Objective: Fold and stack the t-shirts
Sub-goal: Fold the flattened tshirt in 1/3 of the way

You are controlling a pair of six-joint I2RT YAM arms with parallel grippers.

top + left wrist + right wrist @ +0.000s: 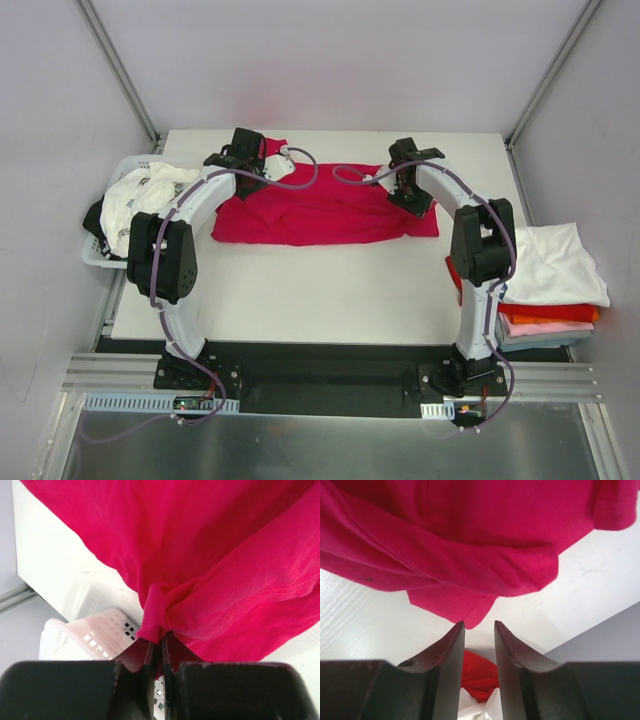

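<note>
A crimson-magenta t-shirt (pixel 320 212) lies crumpled across the back half of the table. My left gripper (pixel 258 172) is at its left end, shut on a bunched fold of the cloth (pixel 155 612), which hangs down from the gripper (pixel 161 637). At the shirt's right end my right gripper (pixel 418 206) stands open. In the right wrist view a corner of the shirt (pixel 465 610) lies just beyond the gripper (pixel 479 626), with nothing between the fingers. Folded t-shirts (pixel 555 265) are stacked at the right, a white one on top.
A white plastic basket (pixel 98 255) hangs off the table's left edge with white printed shirts (pixel 150 195) and a dark one in it. The basket's wall (pixel 100 630) shows below the left gripper. Under the right gripper a red shirt (pixel 481 676) shows.
</note>
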